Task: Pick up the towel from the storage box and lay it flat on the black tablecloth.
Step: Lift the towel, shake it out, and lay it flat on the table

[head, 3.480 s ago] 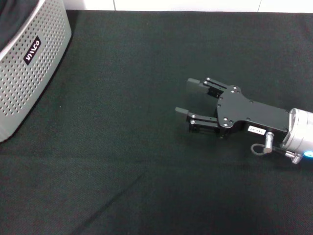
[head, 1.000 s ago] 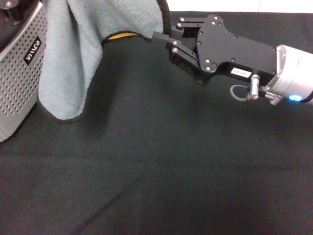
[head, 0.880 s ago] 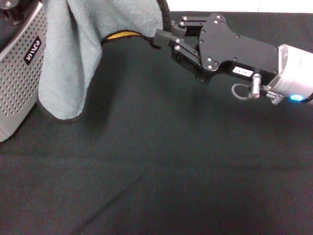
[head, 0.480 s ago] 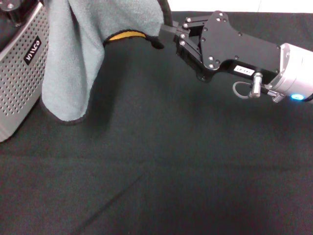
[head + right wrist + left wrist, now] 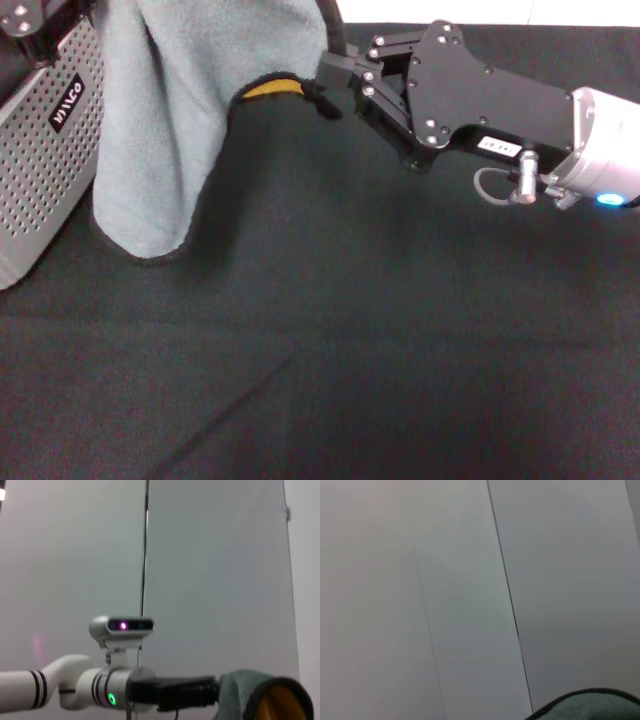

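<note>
— hanging where, exactly?
— draped over the far-left part of the worktop, just beside the storage box. towel held up off the black tablecloth, grey-green face outward, long axis running top to bottom, black-trimmed lower edge low over or touching the cloth near the box's wall; cannot tell which.

— and the hands?
— right hand reaching in from the right, fingers pressed together on a folded corner of the towel's upper edge, yellow-orange underside curling out just beside the pinch. left hand only partly in view at the top-left corner above the box, right at the towel's other upper side; cannot tell whether spread or pinching. same fold seen in the right wrist view as towel, with the left arm's hand meeting it. only a trimmed edge of towel shown in the left wrist view.

— room to move?
— wide bare stretch of tablecloth toward the near edge and to the right, faint creases crossing it. box wall crowding the left side, cloth's far edge close behind the hands.
</note>
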Controlling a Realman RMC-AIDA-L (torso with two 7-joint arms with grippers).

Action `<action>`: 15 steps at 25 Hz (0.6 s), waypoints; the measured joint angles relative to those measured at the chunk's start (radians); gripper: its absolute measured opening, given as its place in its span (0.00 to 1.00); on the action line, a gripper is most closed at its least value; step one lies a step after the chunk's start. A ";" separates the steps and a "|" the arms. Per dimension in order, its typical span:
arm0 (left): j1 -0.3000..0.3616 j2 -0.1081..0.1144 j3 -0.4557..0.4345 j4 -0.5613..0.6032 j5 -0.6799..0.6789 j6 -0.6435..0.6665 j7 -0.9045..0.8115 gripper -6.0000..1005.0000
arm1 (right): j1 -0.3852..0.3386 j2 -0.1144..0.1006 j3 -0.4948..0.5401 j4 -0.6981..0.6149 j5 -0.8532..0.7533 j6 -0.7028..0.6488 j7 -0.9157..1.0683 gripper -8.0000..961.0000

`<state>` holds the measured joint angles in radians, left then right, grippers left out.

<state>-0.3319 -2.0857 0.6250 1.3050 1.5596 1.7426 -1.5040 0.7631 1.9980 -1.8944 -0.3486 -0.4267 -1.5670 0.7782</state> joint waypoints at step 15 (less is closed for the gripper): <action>-0.011 0.000 0.085 -0.257 0.072 0.007 0.065 0.22 | 0.005 -0.051 0.254 -0.169 -0.121 -0.086 0.236 0.01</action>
<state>-0.3429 -2.0856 0.7105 1.0483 1.6311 1.7491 -1.4389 0.7677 1.9470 -1.6403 -0.5174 -0.5474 -1.6531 1.0143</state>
